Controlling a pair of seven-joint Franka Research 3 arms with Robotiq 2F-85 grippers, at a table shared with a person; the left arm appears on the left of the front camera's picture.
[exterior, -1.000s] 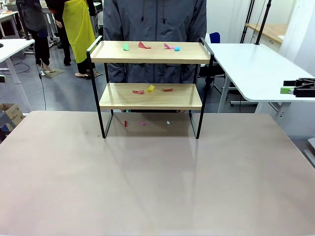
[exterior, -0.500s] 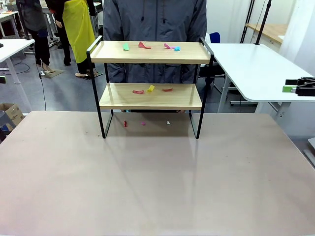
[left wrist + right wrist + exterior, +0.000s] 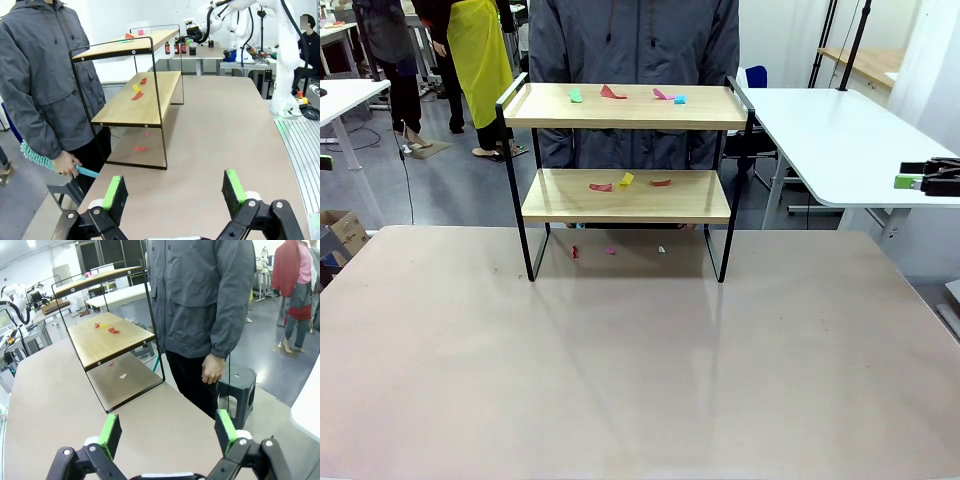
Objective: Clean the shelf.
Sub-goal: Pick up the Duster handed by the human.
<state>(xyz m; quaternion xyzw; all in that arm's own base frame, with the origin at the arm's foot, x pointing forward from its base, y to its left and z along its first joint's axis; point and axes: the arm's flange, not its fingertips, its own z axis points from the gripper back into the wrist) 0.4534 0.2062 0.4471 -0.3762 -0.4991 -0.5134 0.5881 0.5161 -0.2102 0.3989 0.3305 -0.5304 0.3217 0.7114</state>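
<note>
I am holding my left pincer (image 3: 174, 192) and my right pincer (image 3: 167, 432) wide apart, with nothing between the green pads. The two-tier shelf of light wooden boards in a thin black metal frame (image 3: 625, 108) is standing at the far middle of the pale surface (image 3: 640, 380), its long axis running side to side across my front. It is lying ahead of both pincers, well apart from each. I am judging neither arm clearly nearer, since it is sitting about midway between them.

I am counting one shelf with two boards. Four small coloured scraps (image 3: 611, 92) are lying on the top board, three scraps on the lower board (image 3: 601, 187) and three more on the surface under it (image 3: 574, 252). A person in a grey jacket (image 3: 635, 40) is standing just behind the shelf, one hand (image 3: 65, 162) gripping a single teal fluffy duster (image 3: 37, 156).
</note>
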